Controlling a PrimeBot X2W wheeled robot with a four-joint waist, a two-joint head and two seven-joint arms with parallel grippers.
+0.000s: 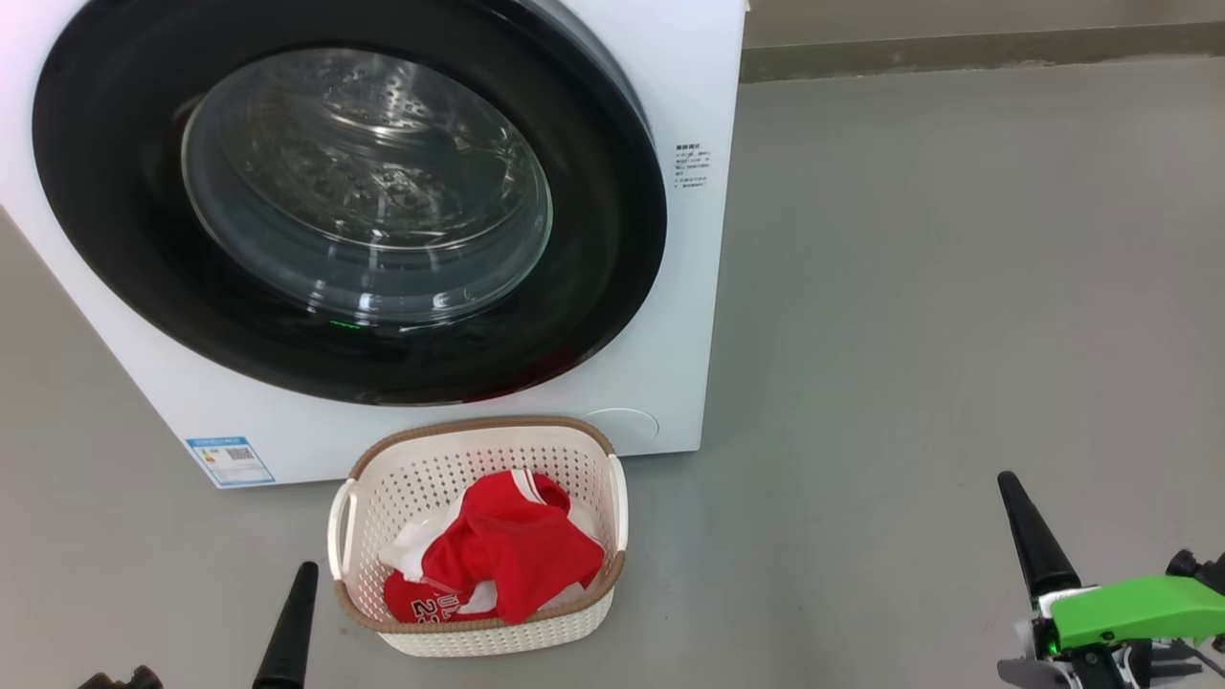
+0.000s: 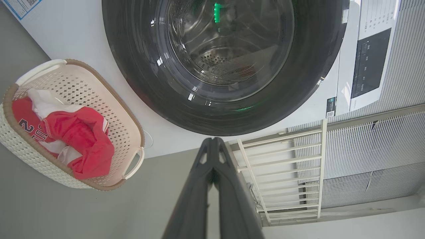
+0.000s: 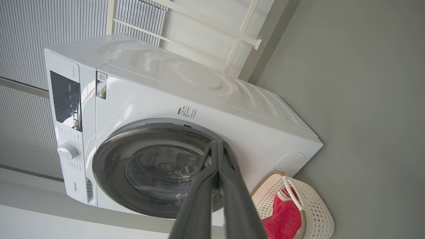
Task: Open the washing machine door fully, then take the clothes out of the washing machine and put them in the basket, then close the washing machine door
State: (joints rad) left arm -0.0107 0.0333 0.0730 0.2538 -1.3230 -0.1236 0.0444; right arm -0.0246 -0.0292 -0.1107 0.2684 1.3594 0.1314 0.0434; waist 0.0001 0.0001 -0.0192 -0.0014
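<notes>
The white washing machine [image 1: 660, 373] fills the upper left of the head view, and its round black door [image 1: 349, 201] with the glass bowl window sits shut against the front. On the floor before it stands the cream basket [image 1: 478, 536], holding the red clothes [image 1: 512, 560] with white parts. My left gripper [image 1: 304, 572] is shut at the lower left, just left of the basket, holding nothing. My right gripper [image 1: 1007, 478] is shut at the lower right, well away from the basket. In the wrist views, the left gripper [image 2: 212, 139] and right gripper [image 3: 216, 142] show tips pressed together.
Grey floor [image 1: 957, 287] spreads to the right of the machine up to a wall base. A white railing [image 2: 282, 172] and ribbed grey wall panels stand behind the machine. The machine's control panel [image 3: 66, 99] and knob [image 3: 68, 151] sit on its front.
</notes>
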